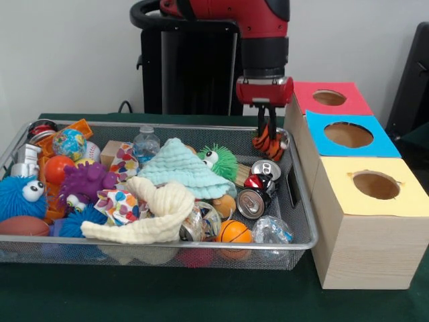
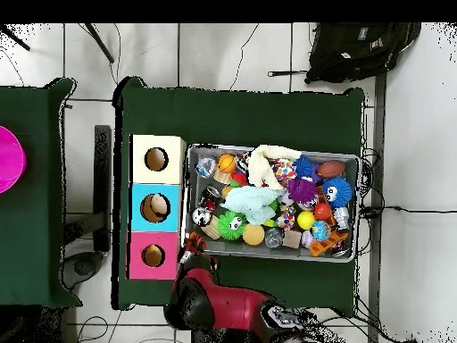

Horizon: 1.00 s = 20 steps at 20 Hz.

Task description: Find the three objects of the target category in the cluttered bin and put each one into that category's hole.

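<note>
1. Front view: the gripper (image 1: 267, 136) hangs from the red arm (image 1: 263, 27) over the bin's far right corner, beside the boxes.
2. Its dark fingers (image 1: 262, 122) are closed narrowly on an orange-and-black striped toy (image 1: 266, 141). The toy sits at about rim height; I cannot tell whether it is lifted clear of the clutter.
3. The wire bin (image 1: 303, 236) is full. Left side: blue fuzzy toy with eyes (image 1: 20, 196), purple spiky toy (image 1: 86, 181), orange ball (image 1: 57, 168), football (image 1: 23, 226).
4. Centre: a folded mint cloth (image 1: 181, 170) lies on top, a cream knotted cloth (image 1: 157, 209) in front of it, a water bottle (image 1: 145, 143) behind, and a green fuzzy toy (image 1: 218, 159) just to the right.
5. Right side: two cans (image 1: 253, 202) lie below the gripper, a small basketball (image 1: 234, 233) and a crumpled clear wrapper (image 1: 270, 230) by the near rim.
6. Three wooden boxes stand in a row touching the bin's right wall: yellow top (image 1: 375, 185) nearest, blue top (image 1: 348, 135) in the middle, pink top (image 1: 329, 98) farthest. Each has one round hole.
7. Overhead view: the arm (image 2: 223, 308) reaches in from the bottom edge to the bin's (image 2: 357, 210) lower left corner, next to the pink box (image 2: 153, 255).
8. The gripper itself is hidden under the arm here.
9. The hole in the blue box (image 2: 157, 207) shows something pale inside; what it is I cannot tell.
</note>
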Tool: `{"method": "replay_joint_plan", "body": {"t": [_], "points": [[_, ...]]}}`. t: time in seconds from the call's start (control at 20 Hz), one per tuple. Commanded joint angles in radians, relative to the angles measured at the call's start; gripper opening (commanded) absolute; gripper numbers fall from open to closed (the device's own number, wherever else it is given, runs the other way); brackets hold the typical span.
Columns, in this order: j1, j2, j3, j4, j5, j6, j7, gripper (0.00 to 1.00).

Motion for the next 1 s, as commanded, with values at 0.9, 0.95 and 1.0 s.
{"method": "replay_joint_plan", "body": {"t": [0.9,0.95,1.0], "points": [[-0.111,-0.612,0.214,0.182,0.239,0.611,0.166,0.0],[-0.103,-0.611,0.212,0.183,0.244,0.61,0.17,0.0],[-0.094,-0.609,0.209,0.184,0.248,0.604,0.175,0.0]]}}
